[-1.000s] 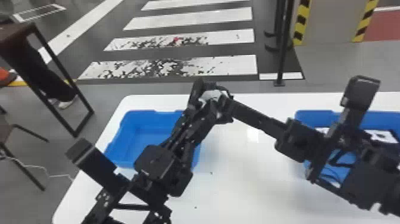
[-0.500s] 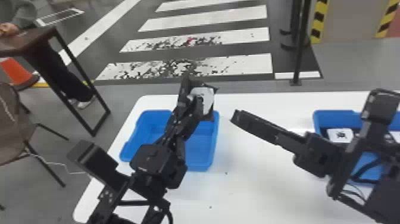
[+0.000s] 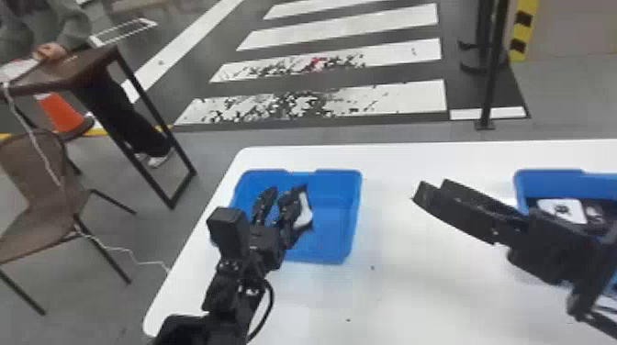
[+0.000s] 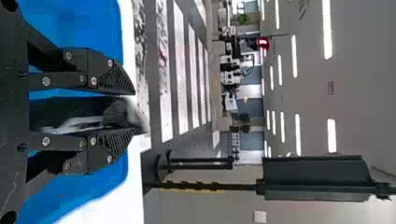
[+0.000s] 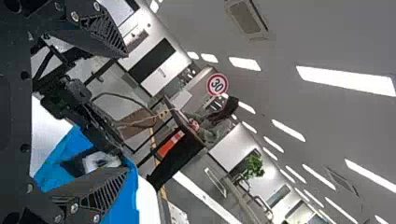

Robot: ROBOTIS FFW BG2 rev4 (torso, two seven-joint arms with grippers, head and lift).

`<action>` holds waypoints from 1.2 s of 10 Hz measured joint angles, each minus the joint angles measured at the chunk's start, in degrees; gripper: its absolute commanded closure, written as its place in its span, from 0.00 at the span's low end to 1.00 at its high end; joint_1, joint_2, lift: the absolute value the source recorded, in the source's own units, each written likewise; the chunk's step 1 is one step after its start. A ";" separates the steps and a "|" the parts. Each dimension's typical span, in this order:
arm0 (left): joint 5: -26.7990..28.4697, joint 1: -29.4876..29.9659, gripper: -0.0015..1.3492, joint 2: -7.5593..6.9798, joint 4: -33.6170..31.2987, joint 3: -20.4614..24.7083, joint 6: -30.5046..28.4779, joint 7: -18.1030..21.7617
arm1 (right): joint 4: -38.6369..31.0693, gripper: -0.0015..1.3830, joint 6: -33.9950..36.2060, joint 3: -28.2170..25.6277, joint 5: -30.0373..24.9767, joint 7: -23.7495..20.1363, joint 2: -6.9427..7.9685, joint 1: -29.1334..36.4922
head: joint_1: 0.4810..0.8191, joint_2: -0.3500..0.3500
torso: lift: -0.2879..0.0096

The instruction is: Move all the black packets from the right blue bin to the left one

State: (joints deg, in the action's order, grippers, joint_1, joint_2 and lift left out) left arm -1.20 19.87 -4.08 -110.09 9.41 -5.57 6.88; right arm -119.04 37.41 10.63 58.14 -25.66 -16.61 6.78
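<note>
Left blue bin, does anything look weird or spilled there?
I see no spill or damage. Only the black packet looks odd, tipped on edge within the open left claw over the bin.

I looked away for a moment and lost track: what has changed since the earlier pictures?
The right gripper has let go of the black-and-white packet where it met the left gripper, and moved off rightward. The left gripper took the packet left, over the left blue bin, and opened; whether it is fully free, I can't tell. As before, packets lie in the right blue bin.
</note>
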 measured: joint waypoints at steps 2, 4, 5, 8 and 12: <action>-0.79 0.60 0.15 0.25 -0.07 2.24 1.48 2.21 | -0.92 0.10 -0.41 -4.49 -6.00 0.06 0.29 1.67 | 0.63 1.00 | 0.50; -4.40 5.89 0.16 0.83 -8.81 3.16 1.06 3.17 | -3.03 0.10 -0.15 -10.31 -14.71 1.43 1.27 3.27 | 0.63 0.90 | 0.50; -6.14 9.57 0.15 1.26 -14.49 3.31 1.10 3.36 | -4.36 0.10 0.56 -13.15 -19.22 3.39 1.98 4.42 | 0.63 0.83 | 0.50; -11.18 18.61 0.15 1.70 -26.77 1.89 1.32 4.56 | -6.65 0.10 5.68 -18.92 -28.20 7.31 3.66 7.80 | 0.63 0.66 | 0.50; -12.36 19.75 0.15 0.98 -28.49 -1.25 0.69 5.25 | -4.89 0.10 20.17 -23.78 -38.74 9.46 3.25 3.06 | 0.63 0.44 | 0.50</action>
State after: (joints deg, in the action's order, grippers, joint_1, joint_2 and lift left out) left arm -13.56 39.61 -3.09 -138.57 8.16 -4.87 12.14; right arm -123.93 57.58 -13.16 19.40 -16.20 -13.35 9.84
